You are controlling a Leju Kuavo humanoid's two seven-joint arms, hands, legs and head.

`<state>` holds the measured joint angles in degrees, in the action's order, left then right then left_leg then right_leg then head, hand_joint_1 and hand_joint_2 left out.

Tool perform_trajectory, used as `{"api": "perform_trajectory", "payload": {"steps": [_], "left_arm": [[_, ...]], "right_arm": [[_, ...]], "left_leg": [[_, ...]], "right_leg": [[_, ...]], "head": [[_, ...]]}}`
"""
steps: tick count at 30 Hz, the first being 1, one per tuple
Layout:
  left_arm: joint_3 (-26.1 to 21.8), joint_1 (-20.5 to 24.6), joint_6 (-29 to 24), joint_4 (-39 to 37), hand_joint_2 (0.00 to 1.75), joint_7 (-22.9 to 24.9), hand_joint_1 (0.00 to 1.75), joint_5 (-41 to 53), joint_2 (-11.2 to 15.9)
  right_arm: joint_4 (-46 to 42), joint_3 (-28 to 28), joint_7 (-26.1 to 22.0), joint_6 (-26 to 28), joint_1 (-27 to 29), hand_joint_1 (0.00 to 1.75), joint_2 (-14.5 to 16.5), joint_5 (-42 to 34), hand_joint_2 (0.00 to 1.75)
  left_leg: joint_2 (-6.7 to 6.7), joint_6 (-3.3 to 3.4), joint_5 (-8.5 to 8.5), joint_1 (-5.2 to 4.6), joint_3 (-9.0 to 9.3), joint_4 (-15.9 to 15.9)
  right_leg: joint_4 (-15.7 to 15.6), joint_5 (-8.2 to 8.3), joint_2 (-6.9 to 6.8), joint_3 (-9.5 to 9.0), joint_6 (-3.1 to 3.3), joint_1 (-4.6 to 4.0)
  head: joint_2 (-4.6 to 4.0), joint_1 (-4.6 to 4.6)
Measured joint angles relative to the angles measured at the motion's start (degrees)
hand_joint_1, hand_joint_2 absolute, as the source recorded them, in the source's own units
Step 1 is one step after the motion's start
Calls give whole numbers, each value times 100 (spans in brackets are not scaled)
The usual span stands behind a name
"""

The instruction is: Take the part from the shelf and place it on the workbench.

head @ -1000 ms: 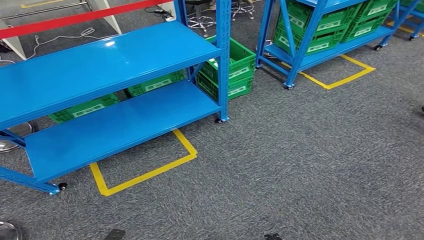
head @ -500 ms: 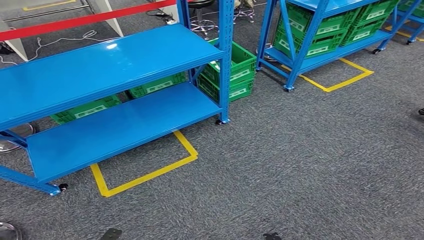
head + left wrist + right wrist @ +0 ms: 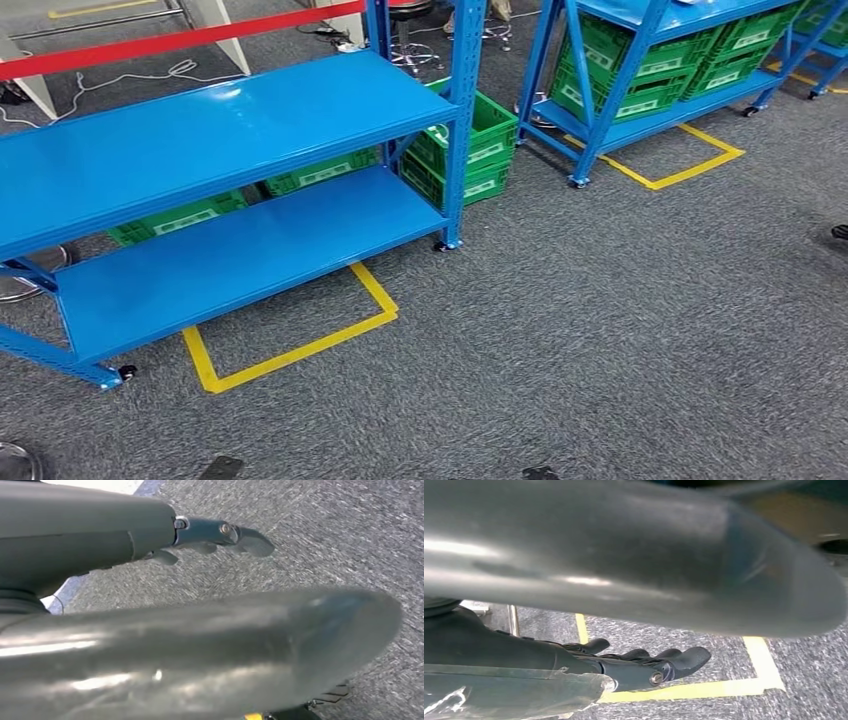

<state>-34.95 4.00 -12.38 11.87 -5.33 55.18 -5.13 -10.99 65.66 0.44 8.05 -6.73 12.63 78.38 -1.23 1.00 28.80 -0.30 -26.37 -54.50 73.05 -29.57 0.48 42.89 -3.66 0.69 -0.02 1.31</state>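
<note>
Near shelf: a big blue shelf (image 3: 220, 130) on little wheels stands on the grey carpet (image 3: 620, 330). Its two flat boards look bare.
Far shelf: a second blue shelf (image 3: 640, 110) stands further back. It holds green crates (image 3: 650, 70).
More crates: one stack of green crates (image 3: 480, 150) sits on the floor between the two shelves, just beside the near shelf's post. Others (image 3: 180, 218) sit behind the near shelf's lower board.
The part: I cannot tell where it is. It may be in one of the crates, but they are too far off to see inside.
Yellow tape: tape makes a box shape (image 3: 290, 345) on the carpet in front of the near shelf. Another yellow box (image 3: 690, 165) lies by the far shelf.
Red bar: a red bar (image 3: 180, 40) runs along behind the top of the near shelf.
Left hand: the left hand (image 3: 220, 535) hangs over the carpet. Its fingers stick out fairly straight and it holds nothing.
Right hand: the right hand (image 3: 644, 662) hangs over the carpet and yellow tape. Its fingers are stretched out, a little apart, with nothing in them.
</note>
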Motion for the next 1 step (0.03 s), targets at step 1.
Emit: {"api": "perform_trajectory", "payload": {"steps": [1], "left_arm": [[0, -6, -1, 0, 0, 0, 0, 0, 1]], "right_arm": [[0, 0, 0, -2, 4, 0, 0, 0, 0]], "left_leg": [[-2, 0, 3, 1, 3, -1]], "right_leg": [[166, -49, -1, 80, -7, 2]], "head": [[0, 0]]}}
